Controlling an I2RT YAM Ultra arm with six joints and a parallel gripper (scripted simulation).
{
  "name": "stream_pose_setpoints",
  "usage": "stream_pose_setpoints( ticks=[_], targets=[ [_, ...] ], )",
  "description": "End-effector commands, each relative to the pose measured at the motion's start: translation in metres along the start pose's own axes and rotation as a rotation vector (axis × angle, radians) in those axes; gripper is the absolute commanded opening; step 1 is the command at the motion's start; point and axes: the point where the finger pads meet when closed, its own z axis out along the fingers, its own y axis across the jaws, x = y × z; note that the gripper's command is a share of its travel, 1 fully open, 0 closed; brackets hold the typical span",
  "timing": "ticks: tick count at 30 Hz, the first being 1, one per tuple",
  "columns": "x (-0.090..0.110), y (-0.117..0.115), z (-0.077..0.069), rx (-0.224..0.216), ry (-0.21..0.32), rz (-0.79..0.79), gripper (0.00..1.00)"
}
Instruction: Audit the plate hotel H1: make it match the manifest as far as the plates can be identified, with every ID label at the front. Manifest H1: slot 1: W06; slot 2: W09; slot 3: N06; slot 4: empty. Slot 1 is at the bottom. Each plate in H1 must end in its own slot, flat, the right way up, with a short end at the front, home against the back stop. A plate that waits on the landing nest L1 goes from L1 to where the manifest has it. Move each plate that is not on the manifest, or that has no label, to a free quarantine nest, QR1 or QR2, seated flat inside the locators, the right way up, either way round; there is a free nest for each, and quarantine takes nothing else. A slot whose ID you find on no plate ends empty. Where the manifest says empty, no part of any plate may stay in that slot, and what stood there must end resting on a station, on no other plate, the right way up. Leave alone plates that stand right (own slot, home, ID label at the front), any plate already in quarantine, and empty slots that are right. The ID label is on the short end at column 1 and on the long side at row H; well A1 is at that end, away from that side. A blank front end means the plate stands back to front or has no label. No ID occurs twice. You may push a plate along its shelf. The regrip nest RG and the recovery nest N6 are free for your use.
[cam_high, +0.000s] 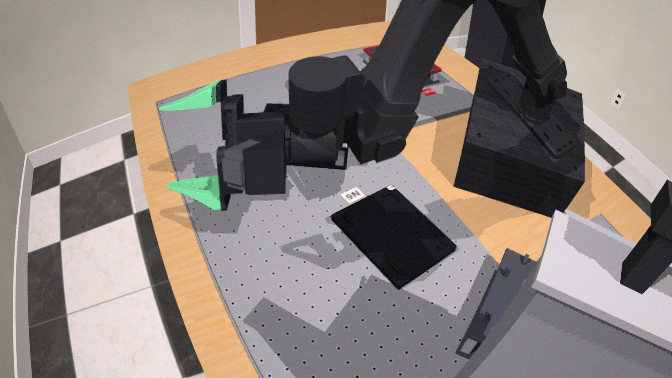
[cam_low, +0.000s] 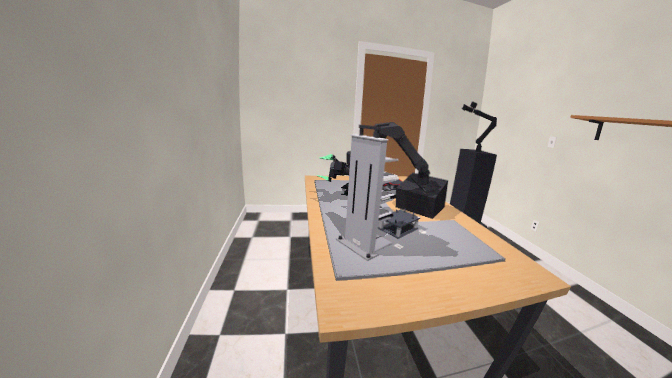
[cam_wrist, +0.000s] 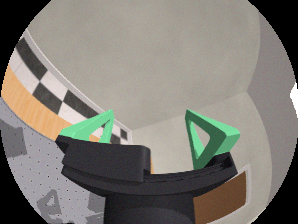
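My gripper (cam_high: 192, 145) hangs open and empty above the left part of the grey mat, green fingers pointing out over the table's left edge. In the wrist view the gripper (cam_wrist: 149, 136) shows two spread green fingers with only wall and floor between them. The recovery nest N6 (cam_high: 393, 242) is a flat black plate holder on the mat, with its white tag (cam_high: 353, 195) beside it; nothing rests on it. The plate hotel H1 (cam_low: 365, 195) stands as a grey tower seen from behind in the exterior view; its shelves and plates are mostly hidden. A dark nest (cam_low: 400, 223) sits beside it.
The arm's black base block (cam_high: 520, 150) stands at the right. Red-marked quarantine nests (cam_high: 429, 75) lie at the back, mostly hidden by the arm. The hotel's top (cam_high: 595, 280) fills the lower right corner. A camera post on a black stand (cam_low: 473, 180) is behind the table.
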Motion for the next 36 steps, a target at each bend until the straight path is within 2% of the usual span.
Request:
stream_pose_setpoints(
  ticks=[1,17,18,29,34,35,36],
  targets=[
    [-0.003,-0.006,0.001,0.014,-0.007,0.006,1.0],
    [-0.003,-0.006,0.001,0.014,-0.007,0.006,1.0],
    [-0.01,-0.019,0.009,0.012,-0.012,0.028,0.0],
    [-0.001,-0.005,0.003,-0.25,0.093,0.104,0.0],
    [-0.005,-0.003,0.002,-0.26,0.089,0.105,0.0],
    [0.012,0.022,-0.005,-0.307,0.123,0.088,0.0],
    [0.012,0.022,-0.005,-0.307,0.123,0.088,0.0]
  ],
)
